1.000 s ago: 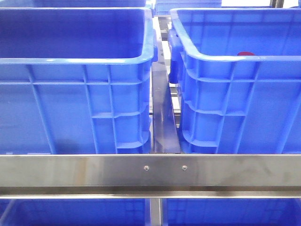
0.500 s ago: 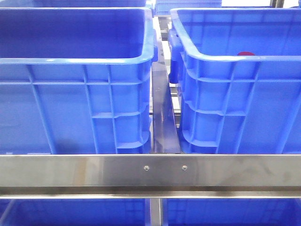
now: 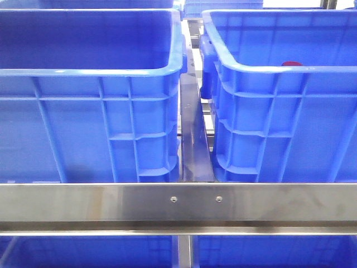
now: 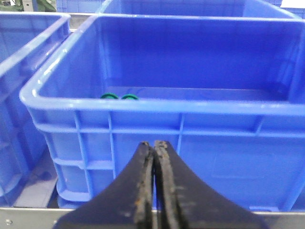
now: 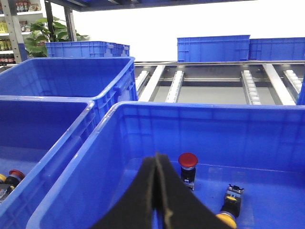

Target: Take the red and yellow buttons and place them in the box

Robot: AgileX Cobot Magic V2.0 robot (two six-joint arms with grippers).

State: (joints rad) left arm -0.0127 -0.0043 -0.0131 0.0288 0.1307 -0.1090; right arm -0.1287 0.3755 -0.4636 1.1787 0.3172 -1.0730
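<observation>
Two big bright blue plastic crates with ribbed walls fill our front view, the left crate and the right crate, standing side by side with a shiny metal strip between them. We judge the right crate to be the one our right arm hangs over.

Inside it, near the far wall, stands a small button with a round red cap on a dark body. It stands upright, cap pointing up, so its long axis runs up and down. It is just ahead of our right claw and a little to one side. Beside it lies a small button with a yellow cap on a dark body. This one lies on its side with its cap end toward the claw.

Our right claw is pressed closed and holds nothing. Our left claw is pressed closed too, empty, outside the near wall of a crate with two small green rings inside.

We think the right arm is nearer. It must open first, then reach forward and down to the red cap.
</observation>
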